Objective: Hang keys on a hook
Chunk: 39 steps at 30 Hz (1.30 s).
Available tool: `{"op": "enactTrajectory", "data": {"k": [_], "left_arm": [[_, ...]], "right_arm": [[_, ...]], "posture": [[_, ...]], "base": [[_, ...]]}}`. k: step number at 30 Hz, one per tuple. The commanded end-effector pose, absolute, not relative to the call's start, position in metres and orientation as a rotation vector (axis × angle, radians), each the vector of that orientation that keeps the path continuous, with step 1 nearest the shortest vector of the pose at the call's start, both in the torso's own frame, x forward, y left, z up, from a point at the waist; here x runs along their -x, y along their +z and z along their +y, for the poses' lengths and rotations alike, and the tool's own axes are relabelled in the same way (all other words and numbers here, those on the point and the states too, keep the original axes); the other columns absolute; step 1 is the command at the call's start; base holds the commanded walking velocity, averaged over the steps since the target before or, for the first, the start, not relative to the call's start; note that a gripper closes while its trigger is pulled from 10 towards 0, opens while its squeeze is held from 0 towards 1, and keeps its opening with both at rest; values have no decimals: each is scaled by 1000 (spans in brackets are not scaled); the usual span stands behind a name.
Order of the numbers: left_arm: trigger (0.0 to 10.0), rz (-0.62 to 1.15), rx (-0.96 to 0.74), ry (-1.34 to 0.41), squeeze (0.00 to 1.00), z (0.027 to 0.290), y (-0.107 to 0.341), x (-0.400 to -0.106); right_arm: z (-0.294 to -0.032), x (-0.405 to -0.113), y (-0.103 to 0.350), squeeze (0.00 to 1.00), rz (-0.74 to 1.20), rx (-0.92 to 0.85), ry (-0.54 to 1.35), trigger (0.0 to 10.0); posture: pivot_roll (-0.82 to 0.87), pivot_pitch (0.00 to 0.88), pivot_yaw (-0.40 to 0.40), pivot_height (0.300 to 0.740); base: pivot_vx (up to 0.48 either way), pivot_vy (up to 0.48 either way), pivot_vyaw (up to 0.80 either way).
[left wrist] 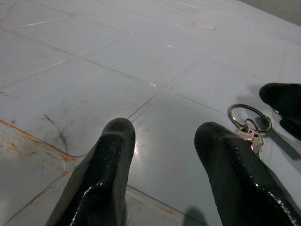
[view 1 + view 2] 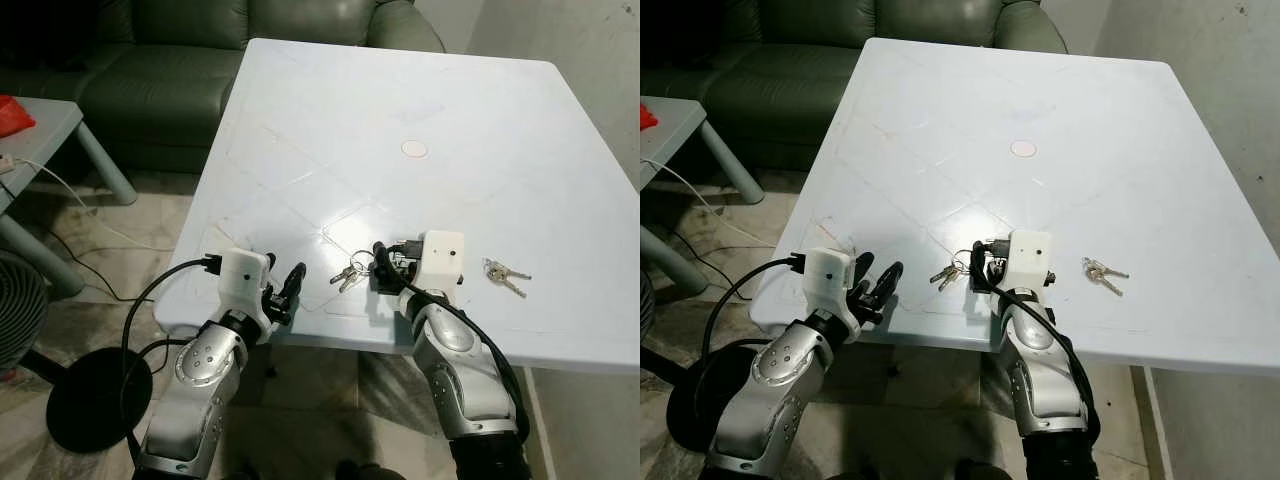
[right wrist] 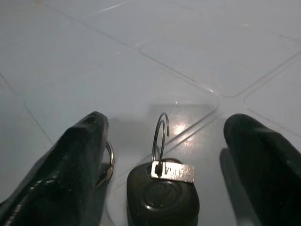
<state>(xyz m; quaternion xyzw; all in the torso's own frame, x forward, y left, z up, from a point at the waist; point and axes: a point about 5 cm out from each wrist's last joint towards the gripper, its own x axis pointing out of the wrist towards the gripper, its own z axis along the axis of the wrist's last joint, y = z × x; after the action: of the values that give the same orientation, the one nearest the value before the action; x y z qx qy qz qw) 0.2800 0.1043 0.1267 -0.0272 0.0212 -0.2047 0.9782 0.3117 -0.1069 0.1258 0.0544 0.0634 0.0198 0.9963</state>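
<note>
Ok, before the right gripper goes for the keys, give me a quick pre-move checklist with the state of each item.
1. Right gripper open: ok, fingers spread wide.
2. Hook present: ok, on a black base between the right gripper's fingers.
3. Keys with ring reachable: ok, flat on the table, just left of the right gripper.
4. Second key set out of the path: ok, lying apart on the right.
5. Left gripper clear: ok, open at the table edge.
6. Hook base fixed down: cannot tell.
</note>
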Motion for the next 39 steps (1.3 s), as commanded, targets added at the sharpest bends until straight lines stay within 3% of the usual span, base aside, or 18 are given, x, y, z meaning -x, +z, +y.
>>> {"op": "enactTrajectory", "data": {"k": [1, 3, 4, 5, 6, 8, 10, 11, 12, 13, 16, 19, 20, 22, 23, 39], "left_arm": [[10000, 44, 50, -403, 0, 106, 128, -280], [10000, 45, 50, -404, 0, 106, 128, -280], [10000, 45, 50, -404, 0, 106, 128, -280], [10000, 44, 49, -406, 0, 105, 128, -280], [10000, 44, 48, -407, 0, 105, 128, -280], [10000, 42, 48, -409, 0, 104, 128, -281], [10000, 41, 48, -409, 0, 103, 128, -282], [10000, 39, 48, -410, 0, 103, 129, -282], [10000, 37, 49, -410, 0, 103, 129, -283], [10000, 33, 49, -411, 0, 102, 130, -284], [10000, 31, 50, -414, 0, 101, 130, -284], [10000, 31, 50, -416, 0, 100, 130, -284], [10000, 32, 47, -419, 0, 100, 129, -284], [10000, 32, 47, -420, 0, 100, 129, -284], [10000, 32, 47, -420, 0, 100, 129, -284], [10000, 24, 50, -424, 0, 98, 130, -285]], "right_arm": [[-110, -310, 124, 0, 127, -103, 36, 0], [-110, -310, 125, 0, 122, -105, 44, 0], [-111, -310, 124, 0, 123, -109, 56, 1725], [-109, -309, 123, 0, 127, -122, 105, 0], [-109, -308, 123, 0, 131, -126, 119, 0], [-110, -308, 124, 0, 126, -134, 126, 9333], [-111, -308, 124, 0, 122, -131, 116, 9882], [-112, -308, 124, 0, 118, -131, 111, 9882], [-113, -308, 124, 0, 116, -131, 109, 8863], [-114, -307, 125, 0, 113, -126, 112, 4000], [-117, -308, 124, 0, 111, -126, 113, 0], [-118, -307, 124, 0, 110, -128, 115, 0], [-120, -306, 123, 0, 112, -134, 110, 2431], [-121, -306, 123, 0, 110, -132, 107, 2392], [-121, -305, 122, 0, 109, -130, 103, 0], [-126, -304, 125, 0, 86, -118, 99, 0]], "posture": [[-23, 182, -22, 740], [-24, 179, -22, 740], [-24, 179, -22, 740], [-29, 174, -20, 740], [-29, 174, -20, 740], [-29, 174, -20, 740], [-32, 166, -21, 740], [-32, 166, -21, 740], [-32, 166, -21, 740], [-32, 166, -21, 740], [-37, 157, -20, 740], [-38, 159, -18, 740], [-38, 156, -19, 740], [-38, 156, -19, 740], [-39, 152, -18, 740], [-42, 144, -19, 740]], "base": [[0, 0, 0], [0, 0, 0], [0, 0, 0], [0, 0, 0], [0, 0, 0], [0, 0, 0], [0, 0, 0], [0, 0, 0], [0, 0, 0], [0, 0, 0], [0, 0, 0], [0, 0, 0], [0, 0, 0], [0, 0, 0], [0, 0, 0], [0, 0, 0]]}}
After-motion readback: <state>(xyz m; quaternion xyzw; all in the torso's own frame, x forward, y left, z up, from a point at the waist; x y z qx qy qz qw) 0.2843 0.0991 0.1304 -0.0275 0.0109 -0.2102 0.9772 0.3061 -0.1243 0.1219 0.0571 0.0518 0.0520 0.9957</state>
